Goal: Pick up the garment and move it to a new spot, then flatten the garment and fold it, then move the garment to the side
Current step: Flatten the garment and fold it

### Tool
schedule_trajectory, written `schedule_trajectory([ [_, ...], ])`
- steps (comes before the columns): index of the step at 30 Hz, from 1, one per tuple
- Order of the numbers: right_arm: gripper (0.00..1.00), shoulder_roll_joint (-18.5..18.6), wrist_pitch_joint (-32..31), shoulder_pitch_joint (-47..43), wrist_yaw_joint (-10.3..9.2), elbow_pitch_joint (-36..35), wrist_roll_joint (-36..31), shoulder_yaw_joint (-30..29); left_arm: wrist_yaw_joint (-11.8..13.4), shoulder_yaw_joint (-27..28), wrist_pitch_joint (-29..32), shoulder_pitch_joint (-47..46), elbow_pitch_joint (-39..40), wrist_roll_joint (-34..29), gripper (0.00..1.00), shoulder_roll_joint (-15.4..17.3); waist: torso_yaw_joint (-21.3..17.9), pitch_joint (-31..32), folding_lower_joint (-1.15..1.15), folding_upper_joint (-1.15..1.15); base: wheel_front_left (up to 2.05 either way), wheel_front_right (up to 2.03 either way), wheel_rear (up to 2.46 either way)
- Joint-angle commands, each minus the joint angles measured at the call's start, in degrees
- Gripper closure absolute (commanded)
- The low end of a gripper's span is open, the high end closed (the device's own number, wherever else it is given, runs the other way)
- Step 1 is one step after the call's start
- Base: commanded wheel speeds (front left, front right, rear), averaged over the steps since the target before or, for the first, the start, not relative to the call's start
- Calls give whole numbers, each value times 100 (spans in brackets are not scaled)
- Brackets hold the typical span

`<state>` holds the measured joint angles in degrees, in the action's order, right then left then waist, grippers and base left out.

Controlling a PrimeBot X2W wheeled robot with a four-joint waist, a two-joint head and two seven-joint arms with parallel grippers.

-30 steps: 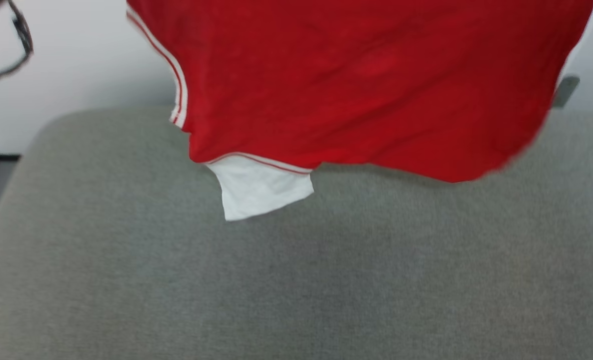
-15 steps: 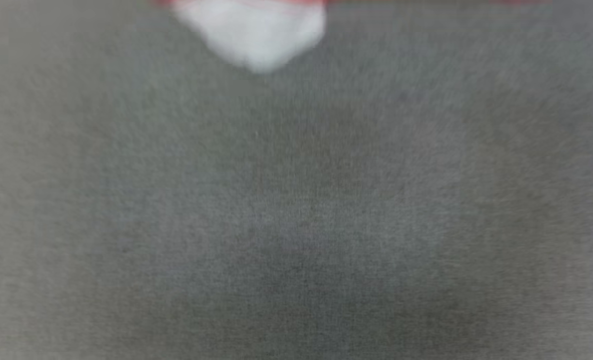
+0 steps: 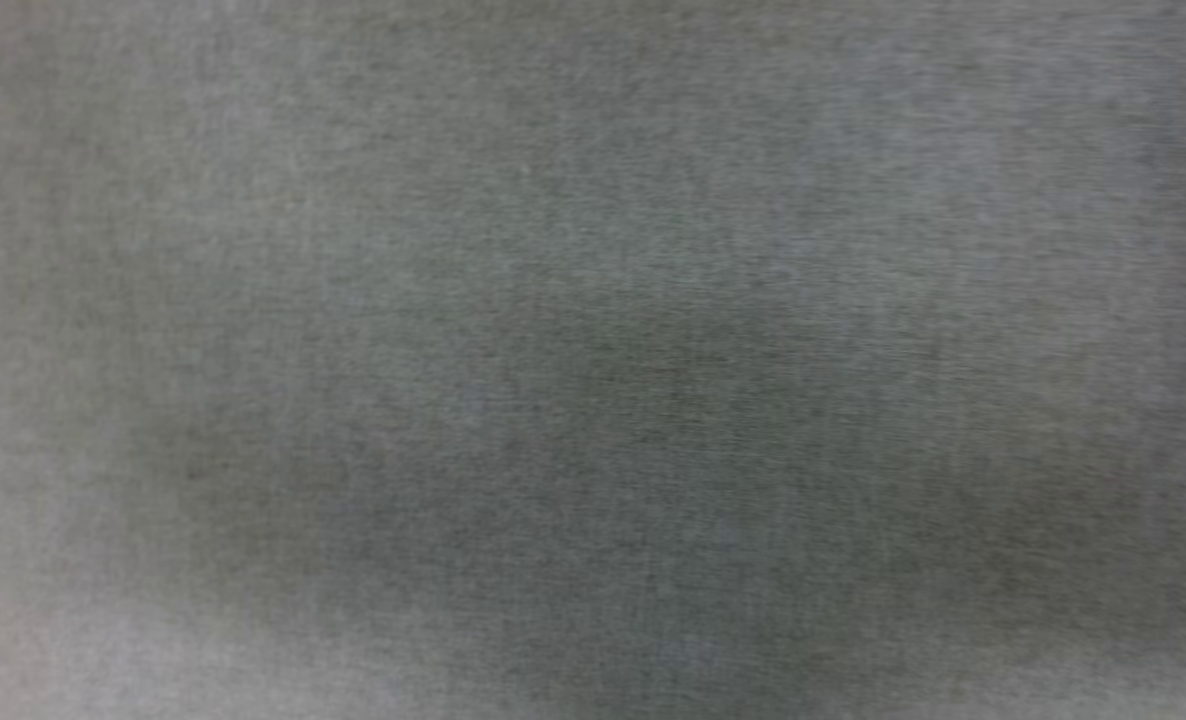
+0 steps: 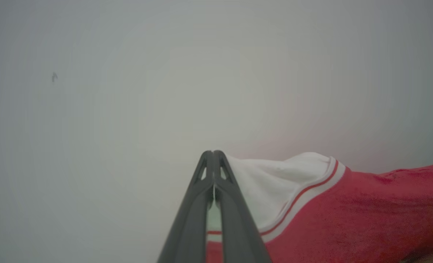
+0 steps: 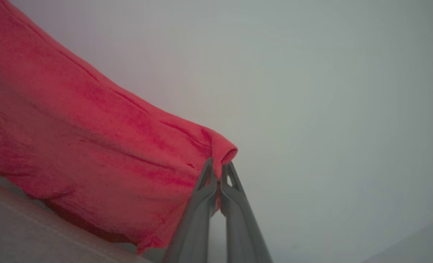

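Left hand (image 4: 213, 157) was clamped tight, its two dark fingers (image 4: 191, 219) pressed together with a thin strip of cloth pinched between them. It held the garment (image 4: 351, 215) at the white sleeve (image 4: 271, 186), close to the sleeve's edge. Red-and-white striped trim (image 4: 311, 193) ran where the sleeve met the red body. From the grip the garment stretched off toward the right side of the left wrist view, red body sagging a little. Behind it was a plain pale wall (image 4: 129, 73) with one small dark speck (image 4: 54, 76).

Right hand (image 5: 218, 170) was closed hard too, fingers (image 5: 194, 219) meeting at the tips on a bunched red corner of the garment (image 5: 92, 146). A small roll of cloth poked out just above the tips. The red cloth spread from there to the left side of the right wrist view, creased. Its lower edge hung just over a pale grey surface (image 5: 30, 233) in the lower left corner; contact there could not be told.

The garment was up in the air, pulled out between the two hands. Head view was blurry: a grey woven surface (image 3: 593, 200) with a darker shaded patch (image 3: 653, 450) around the lower middle.
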<state>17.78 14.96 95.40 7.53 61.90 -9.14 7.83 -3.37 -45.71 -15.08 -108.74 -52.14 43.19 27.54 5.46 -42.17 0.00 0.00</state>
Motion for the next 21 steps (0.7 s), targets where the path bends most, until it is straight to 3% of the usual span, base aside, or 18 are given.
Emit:
schedule_trajectory([
  [1,100,4,25,-55,-8,42,-30,-21,-55,39,-6,104,29,-10,100,-16,262,-120,0,0,0,0,0],
  [7,100,-99,24,-763,-8,387,133,188,-333,-249,74,1255,-76,153,100,-164,375,464,0,0,0,0,0],
  [12,100,-30,24,-1577,-7,572,700,765,-409,-691,710,2422,325,604,100,-81,407,1216,0,0,0,0,0],
  [21,100,450,-25,-3813,-7,-58,2417,1997,-342,-1140,1481,4744,1937,1542,100,859,400,2610,0,0,0,0,0],
])
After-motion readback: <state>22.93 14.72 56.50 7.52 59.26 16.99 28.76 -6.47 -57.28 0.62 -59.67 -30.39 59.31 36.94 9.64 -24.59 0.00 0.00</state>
